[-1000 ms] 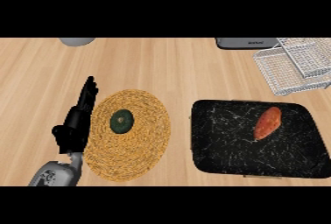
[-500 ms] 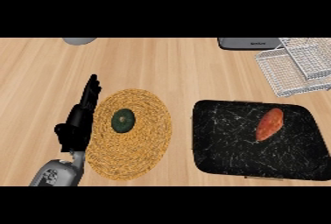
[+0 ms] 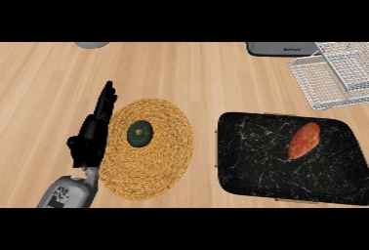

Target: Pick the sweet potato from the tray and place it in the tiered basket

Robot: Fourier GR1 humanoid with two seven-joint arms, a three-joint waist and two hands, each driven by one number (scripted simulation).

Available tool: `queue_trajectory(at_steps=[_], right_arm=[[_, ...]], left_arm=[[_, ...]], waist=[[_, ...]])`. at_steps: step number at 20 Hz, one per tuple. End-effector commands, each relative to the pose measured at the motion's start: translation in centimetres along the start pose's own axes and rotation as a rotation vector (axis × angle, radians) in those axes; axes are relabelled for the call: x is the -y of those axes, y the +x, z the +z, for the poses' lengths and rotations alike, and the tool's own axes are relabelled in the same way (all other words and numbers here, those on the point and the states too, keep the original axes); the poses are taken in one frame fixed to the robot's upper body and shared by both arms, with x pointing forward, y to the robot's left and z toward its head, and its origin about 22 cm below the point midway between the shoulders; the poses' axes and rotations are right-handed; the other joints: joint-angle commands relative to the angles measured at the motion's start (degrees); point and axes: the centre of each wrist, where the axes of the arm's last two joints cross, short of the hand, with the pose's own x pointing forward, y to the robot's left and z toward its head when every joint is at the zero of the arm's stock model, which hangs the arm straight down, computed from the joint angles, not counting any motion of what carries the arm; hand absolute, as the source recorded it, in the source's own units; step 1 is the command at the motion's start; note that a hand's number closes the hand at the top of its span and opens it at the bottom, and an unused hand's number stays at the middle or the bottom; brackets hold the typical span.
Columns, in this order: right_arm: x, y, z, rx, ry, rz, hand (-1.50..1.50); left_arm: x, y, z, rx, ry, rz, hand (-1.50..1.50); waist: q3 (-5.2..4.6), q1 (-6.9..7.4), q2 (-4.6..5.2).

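An orange sweet potato (image 3: pixel 304 140) lies on the black marbled tray (image 3: pixel 252 161) at the right of the head view. The wire tiered basket (image 3: pixel 333 73) stands at the back right. My left hand (image 3: pixel 92 132) rests open at the left, fingers straight and pointing up, just beside the woven mat and far from the tray. My right hand shows nowhere in the view.
A round woven straw mat (image 3: pixel 166 151) lies left of the tray with a small dark green round vegetable (image 3: pixel 140 133) on it. A grey appliance (image 3: pixel 282 48) sits at the back edge, and a grey round object (image 3: pixel 92 45) at the back left.
The view has shifted slightly, so the tray and sweet potato sit a little lower right in the picture. The left hand keeps its pose.
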Motion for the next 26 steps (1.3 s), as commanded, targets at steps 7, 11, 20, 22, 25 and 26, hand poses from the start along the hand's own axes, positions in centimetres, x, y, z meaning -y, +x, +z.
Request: queue_trajectory(at_steps=[7, 11, 20, 22, 25, 26], right_arm=[[-0.7, 2.7, -3.4, -0.113, 0.114, 0.083, -1.50], [-3.1, 4.4, -1.7, -0.155, 0.160, 0.119, -1.50], [-4.6, 2.8, -4.6, -0.232, 0.163, 0.204, -1.50], [-4.5, 2.2, -3.4, -0.225, 0.169, 0.221, -1.50], [-5.8, 1.6, -3.6, -0.249, 0.146, 0.247, -1.50], [-5.7, 1.4, -2.9, -0.245, 0.169, 0.265, -1.50]], left_arm=[[0.3, 0.3, 0.7, 0.001, 0.001, 0.008, 0.00], [0.6, 0.5, 0.9, 0.003, 0.012, 0.005, 0.00], [0.9, -1.2, 1.3, -0.006, 0.005, 0.005, 0.00], [0.6, 0.7, -1.1, -0.004, 0.013, -0.016, 0.00], [0.7, -1.8, 0.8, -0.018, 0.012, 0.006, 0.00], [-1.0, 0.6, -0.3, -0.008, 0.024, -0.017, 0.00]], waist=[[0.08, 0.47, 0.04], [0.08, -0.25, -0.13], [0.10, -0.01, 0.01], [0.12, -0.45, -0.05], [0.11, -0.33, -0.05], [0.12, -0.42, -0.11]])
